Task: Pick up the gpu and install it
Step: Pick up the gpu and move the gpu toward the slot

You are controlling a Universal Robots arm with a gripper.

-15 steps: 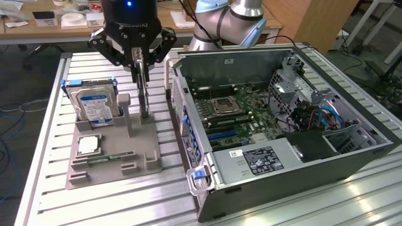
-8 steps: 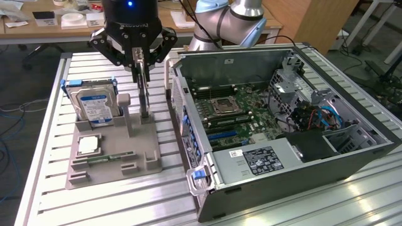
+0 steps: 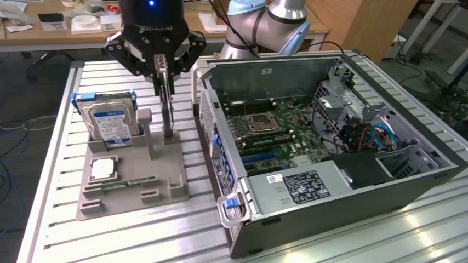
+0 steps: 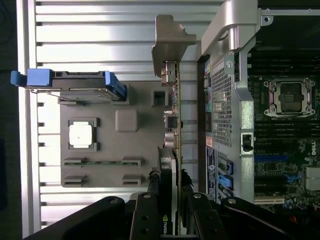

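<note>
The gpu (image 3: 168, 107) is a thin dark card seen edge-on, standing upright over the back of the grey parts holder (image 3: 150, 170). My gripper (image 3: 162, 74) comes down from above and is shut on the card's upper edge. Its lower end reaches the holder's surface; whether it rests there or hangs just clear, I cannot tell. In the wrist view the gpu (image 4: 176, 125) runs as a narrow line away from my gripper (image 4: 172, 205), ending in its silvery bracket (image 4: 170, 40). The black fingers (image 4: 150, 210) press on both faces.
An open computer case (image 3: 409, 181) lies at the exterior view's right, motherboard (image 3: 278, 126) exposed, its side wall (image 4: 222, 95) close to the card. The holder (image 4: 125, 150) also carries a blue-railed hard drive (image 3: 109, 120), a processor (image 3: 102, 169) and a memory stick (image 3: 128, 183).
</note>
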